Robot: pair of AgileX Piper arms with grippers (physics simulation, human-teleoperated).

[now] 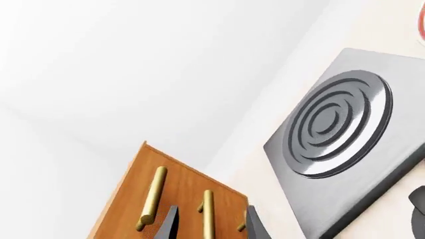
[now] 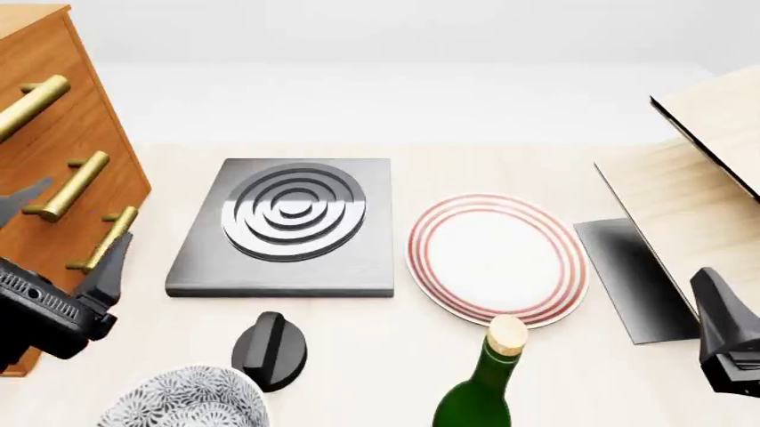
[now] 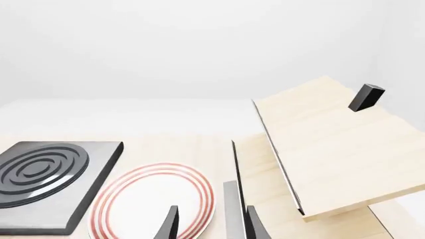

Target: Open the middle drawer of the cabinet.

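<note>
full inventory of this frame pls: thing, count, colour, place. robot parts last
cabinet: 1, orange-brown wood, far left of the table
drawer handles: 3, brass bars, stacked on the cabinet front; the middle drawer handle sits between the claw's fingers in the front view
hotplate: 1, grey slab with concentric rings, centre-left
plate: 1, white with red rim rings, centre
knob: 1, black, near side of the hotplate
bottle: 1, green with a cork, near edge
bowl: 1, white with dark pattern, near left
pale wooden box: 1, light wood, lid raised, right
left claw: 1, black, open, at the cabinet front
right claw: 1, black, open, near the box
</note>
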